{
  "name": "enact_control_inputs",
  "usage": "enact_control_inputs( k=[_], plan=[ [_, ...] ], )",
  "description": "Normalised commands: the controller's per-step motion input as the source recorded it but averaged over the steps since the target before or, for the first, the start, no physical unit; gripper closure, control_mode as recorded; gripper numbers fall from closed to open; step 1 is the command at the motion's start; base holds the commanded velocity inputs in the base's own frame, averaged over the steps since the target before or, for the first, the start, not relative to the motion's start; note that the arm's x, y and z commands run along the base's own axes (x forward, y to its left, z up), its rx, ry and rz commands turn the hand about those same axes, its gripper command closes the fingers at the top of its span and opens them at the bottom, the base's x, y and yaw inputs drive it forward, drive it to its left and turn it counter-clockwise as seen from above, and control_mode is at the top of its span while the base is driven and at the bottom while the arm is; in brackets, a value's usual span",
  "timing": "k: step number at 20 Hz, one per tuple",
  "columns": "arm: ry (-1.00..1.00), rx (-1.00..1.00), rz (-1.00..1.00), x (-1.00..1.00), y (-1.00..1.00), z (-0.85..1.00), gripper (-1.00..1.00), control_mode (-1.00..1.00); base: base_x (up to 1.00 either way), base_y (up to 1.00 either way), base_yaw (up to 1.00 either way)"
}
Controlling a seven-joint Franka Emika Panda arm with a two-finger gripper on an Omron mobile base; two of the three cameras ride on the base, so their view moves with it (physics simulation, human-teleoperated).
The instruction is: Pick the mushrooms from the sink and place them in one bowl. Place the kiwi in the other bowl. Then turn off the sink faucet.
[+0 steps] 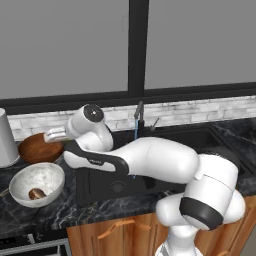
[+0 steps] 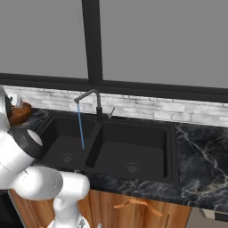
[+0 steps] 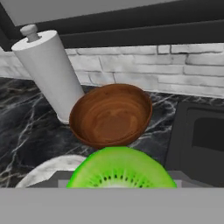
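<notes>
While the kiwi (image 3: 121, 168) sits cut-face up at the bottom of the hand view, between the fingers, the gripper (image 1: 50, 135) reads as clamped on it; the finger tips themselves are hidden behind the fruit. Green flesh, pale core, ring of dark seeds.

Just beyond the kiwi in the hand view: wooden bowl (image 3: 111, 114), upright, nothing in it, on black marble counter (image 3: 26, 131). Behind the bowl and touching its far-left rim in that view, a white paper-towel roll (image 3: 50, 70) stands upright against the pale brick backsplash (image 3: 183, 70).

White bowl (image 1: 37, 183) sits on the counter in front of the wooden bowl, near it but apart. One mushroom (image 1: 36, 193) lies inside, toward the front wall.

From the left base view the gripper hangs over the wooden bowl's near rim, arm stretched out over the sink's left edge.

Sink (image 2: 147, 151): both basins bare, drains visible. Faucet (image 2: 91, 100) at the back, spout angled over the left basin, thin blue stream of water (image 2: 81, 129) running down into it
</notes>
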Motion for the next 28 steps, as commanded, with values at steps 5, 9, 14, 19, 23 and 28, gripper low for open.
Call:
enact_control_inputs(
  k=[5,9,14,19,23,28],
  plan=[
    [0.06,-0.09,0.04,0.32,0.19,-0.23,1.0,-1.0,0.0,0.0,0.0],
    [0.08,-0.1,0.02,0.25,0.23,-0.2,1.0,-1.0,0.0,0.0,0.0],
    [0.1,-0.09,0.03,0.25,0.28,-0.21,1.0,-1.0,0.0,0.0,0.0],
    [0.11,-0.08,0.03,0.22,0.27,-0.19,1.0,-1.0,0.0,0.0,0.0],
    [0.09,-0.07,0.03,0.19,0.21,-0.22,1.0,-1.0,0.0,0.0,0.0],
    [0.06,-0.06,0.01,0.14,0.09,-0.3,1.0,-1.0,0.0,0.0,0.0]
  ],
)
